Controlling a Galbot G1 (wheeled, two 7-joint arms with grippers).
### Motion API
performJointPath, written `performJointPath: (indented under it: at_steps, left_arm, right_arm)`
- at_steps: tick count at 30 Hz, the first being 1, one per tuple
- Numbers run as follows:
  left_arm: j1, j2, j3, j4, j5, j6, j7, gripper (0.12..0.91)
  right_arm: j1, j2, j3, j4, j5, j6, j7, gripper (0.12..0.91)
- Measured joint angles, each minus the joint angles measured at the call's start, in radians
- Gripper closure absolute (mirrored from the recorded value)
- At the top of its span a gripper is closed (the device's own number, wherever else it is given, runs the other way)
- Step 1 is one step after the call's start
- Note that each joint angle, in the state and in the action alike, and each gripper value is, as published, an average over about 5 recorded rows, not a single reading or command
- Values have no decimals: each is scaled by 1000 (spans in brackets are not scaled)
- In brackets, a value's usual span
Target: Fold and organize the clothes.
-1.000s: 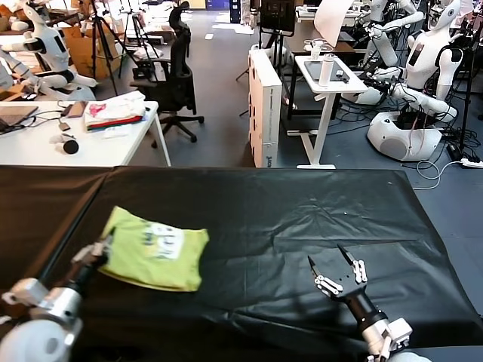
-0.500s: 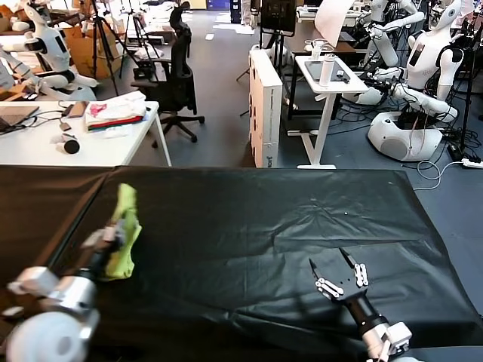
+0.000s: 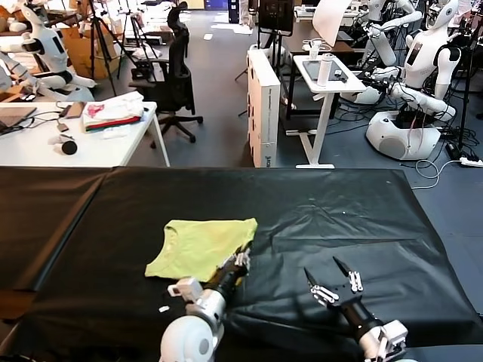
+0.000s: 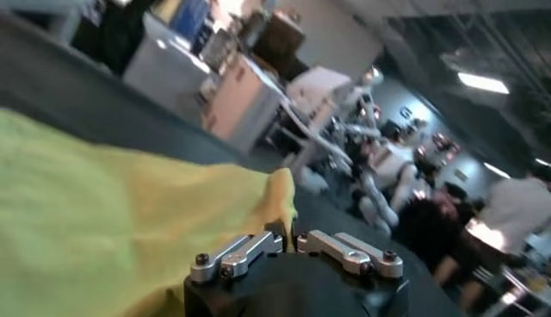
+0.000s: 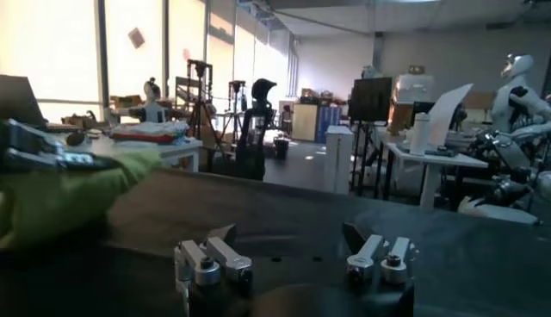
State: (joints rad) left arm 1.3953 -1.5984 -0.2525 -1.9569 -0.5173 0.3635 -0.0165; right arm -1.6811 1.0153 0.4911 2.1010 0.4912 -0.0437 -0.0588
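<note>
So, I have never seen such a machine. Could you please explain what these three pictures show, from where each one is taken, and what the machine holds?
This is a robot with two arms, each ending in a two-fingered gripper. The wide picture comes from a camera on its head, looking down at a table under a black cloth. The other two come from cameras on its wrists, so each shows its own fingers close up.

On the table lies one lime yellow-green cotton T-shirt, spread fairly flat. The left gripper is closed on the shirt's near right corner; the left wrist picture shows the yellow fabric pinched between its fingers. The right gripper hovers open over bare cloth, holding nothing. Its wrist picture shows the shirt off to one side.

Behind are desks, an office chair and other white robots.
</note>
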Motion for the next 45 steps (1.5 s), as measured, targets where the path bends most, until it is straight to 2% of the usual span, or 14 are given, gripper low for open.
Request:
performJointPath:
  at_steps: [6, 9, 10, 16, 20, 22, 29, 32, 36, 38, 40, 45]
  left_arm:
    - [10, -5, 31, -29, 63, -13, 46, 282]
    - [13, 0, 25, -54, 89, -31, 58, 159]
    - [13, 5, 19, -63, 92, -37, 59, 141]
    - [20, 41, -40, -118, 81, -53, 52, 124]
    - [40, 51, -73, -133, 97, -68, 50, 123]
    - [50, 49, -82, -138, 107, -75, 50, 123]
    - [62, 49, -113, -154, 114, -82, 48, 123]
    - [63, 53, -129, -159, 110, -83, 46, 123]
    - [64, 60, -153, -166, 99, -84, 46, 123]
    - [65, 65, -167, -167, 93, -85, 46, 123]
    - [65, 71, -181, -169, 86, -86, 46, 123]
    - [62, 91, -221, -167, 63, -88, 46, 123]
  right_arm:
    - [82, -31, -61, -13, 153, -115, 43, 118]
    - [142, -30, -105, -25, 229, -166, 83, 118]
    - [164, -28, -122, -29, 254, -181, 96, 118]
    - [296, -4, -223, -60, 368, -253, 152, 118]
    - [372, 20, -294, -90, 384, -281, 182, 123]
    - [403, 34, -327, -107, 382, -290, 193, 155]
    - [470, 73, -409, -162, 372, -303, 197, 357]
    - [480, 84, -424, -180, 368, -304, 197, 490]
    - [482, 87, -419, -189, 368, -303, 195, 742]
    - [478, 83, -409, -188, 370, -303, 194, 827]
    - [472, 76, -394, -185, 376, -303, 193, 862]
    - [462, 40, -335, -186, 391, -304, 187, 854]
